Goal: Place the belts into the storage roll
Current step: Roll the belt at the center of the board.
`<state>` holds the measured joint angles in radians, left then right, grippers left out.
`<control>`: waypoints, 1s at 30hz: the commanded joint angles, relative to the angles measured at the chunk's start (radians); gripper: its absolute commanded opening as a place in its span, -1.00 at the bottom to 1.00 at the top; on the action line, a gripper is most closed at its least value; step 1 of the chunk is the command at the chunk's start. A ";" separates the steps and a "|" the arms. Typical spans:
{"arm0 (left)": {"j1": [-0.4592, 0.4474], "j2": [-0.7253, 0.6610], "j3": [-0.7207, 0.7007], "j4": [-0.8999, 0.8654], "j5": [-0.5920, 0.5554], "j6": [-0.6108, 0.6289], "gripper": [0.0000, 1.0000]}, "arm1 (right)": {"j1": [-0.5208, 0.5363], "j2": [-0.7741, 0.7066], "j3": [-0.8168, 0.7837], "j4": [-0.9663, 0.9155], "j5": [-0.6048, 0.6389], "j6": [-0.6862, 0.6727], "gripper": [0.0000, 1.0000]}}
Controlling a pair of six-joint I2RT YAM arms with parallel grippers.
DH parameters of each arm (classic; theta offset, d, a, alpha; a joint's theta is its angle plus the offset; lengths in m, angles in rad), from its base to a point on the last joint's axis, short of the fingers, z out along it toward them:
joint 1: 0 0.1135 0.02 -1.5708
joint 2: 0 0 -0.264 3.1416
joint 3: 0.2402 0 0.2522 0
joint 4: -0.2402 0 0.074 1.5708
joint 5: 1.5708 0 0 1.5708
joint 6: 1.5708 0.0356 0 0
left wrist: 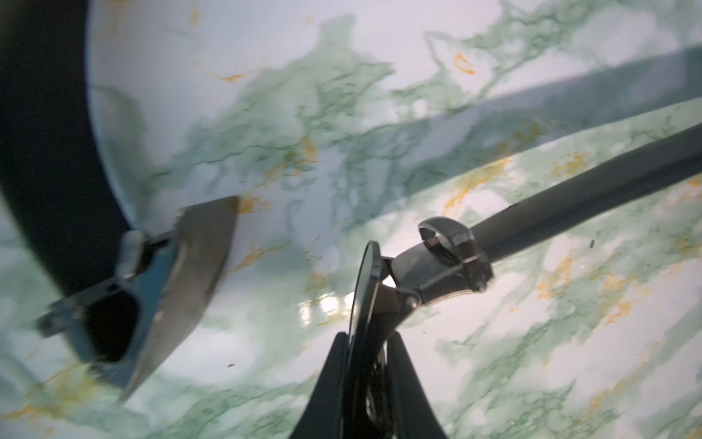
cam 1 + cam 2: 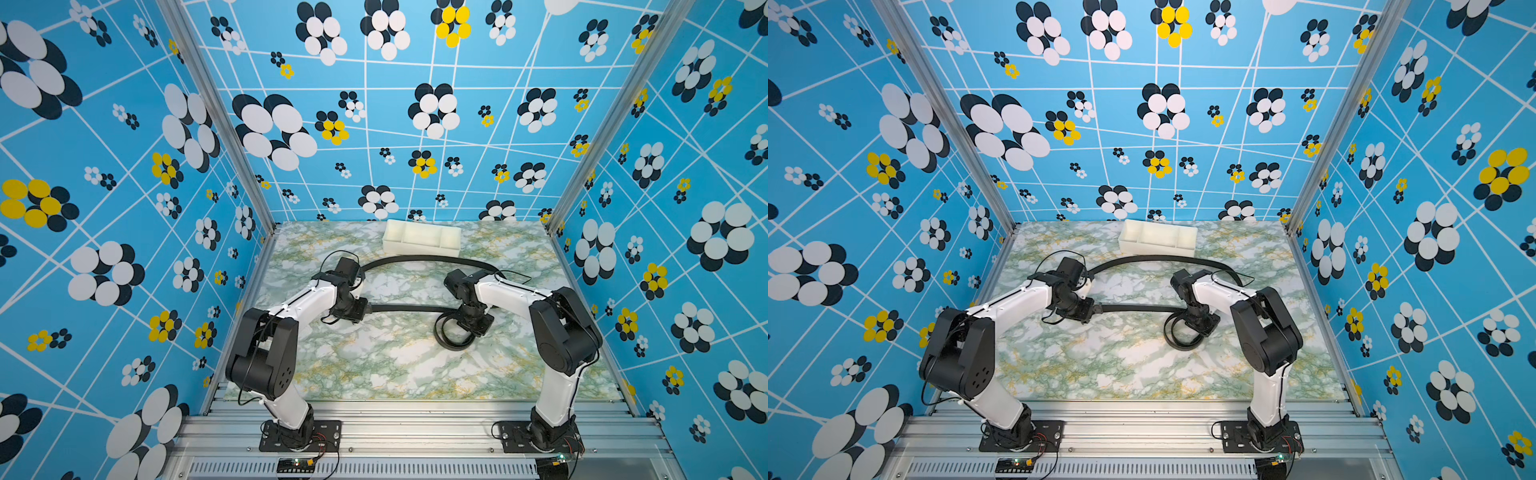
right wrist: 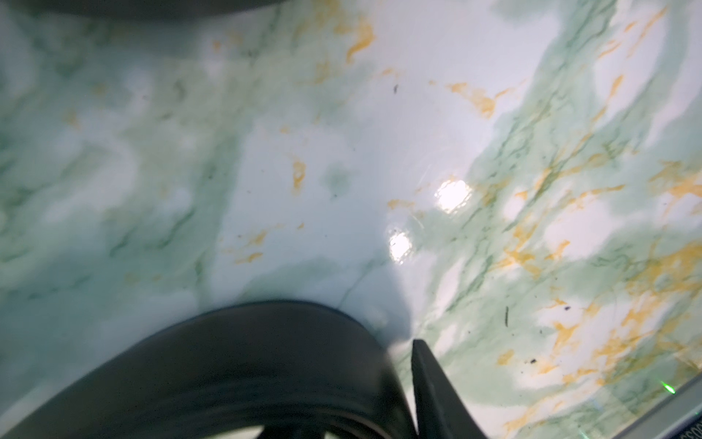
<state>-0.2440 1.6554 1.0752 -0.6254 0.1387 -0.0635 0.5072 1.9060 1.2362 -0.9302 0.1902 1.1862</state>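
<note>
Two black belts lie on the marble table [image 2: 395, 365]. One belt [image 2: 407, 308] runs straight from my left gripper [image 2: 366, 309] to a loose coil [image 2: 451, 340] under my right gripper [image 2: 466, 328]. In the left wrist view both fingers [image 1: 342, 380] are shut on its metal buckle [image 1: 452, 254]. The right wrist view shows the coil [image 3: 235, 361] with one finger [image 3: 429, 384] standing just clear of its outer side; the other finger is hidden. The second belt [image 2: 428, 259] arcs in front of the off-white storage roll [image 2: 422, 239], whose compartments hold nothing.
The second belt's buckle [image 1: 171, 281] lies close beside my left gripper. Aluminium posts and patterned blue walls close in the table on three sides. The storage roll [image 2: 1158, 239] stands at the back edge, slightly right of centre.
</note>
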 commanded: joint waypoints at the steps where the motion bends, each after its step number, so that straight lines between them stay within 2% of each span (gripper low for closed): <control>1: 0.089 -0.012 0.012 -0.028 -0.045 -0.032 -1.00 | -0.024 0.103 -0.078 -0.025 0.083 0.022 -0.20; 7: 0.096 0.017 0.037 -0.027 -0.019 -0.030 -1.00 | -0.013 0.109 -0.058 0.003 0.074 0.024 -0.39; 15: 0.050 -0.070 -0.067 -0.045 -0.025 -0.042 -1.00 | -0.015 0.108 -0.042 0.031 0.020 0.149 -0.41; 20: -0.072 -0.159 -0.162 -0.072 -0.077 -0.076 -1.00 | -0.013 0.151 0.038 0.036 -0.006 0.241 -0.42; 30: -0.402 -0.230 -0.231 -0.100 -0.155 -0.240 -1.00 | 0.019 0.368 0.411 -0.023 -0.053 0.314 -0.41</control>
<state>-0.5838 1.4593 0.8661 -0.6773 0.0288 -0.2382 0.5129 2.1532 1.6184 -1.0138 0.1730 1.4544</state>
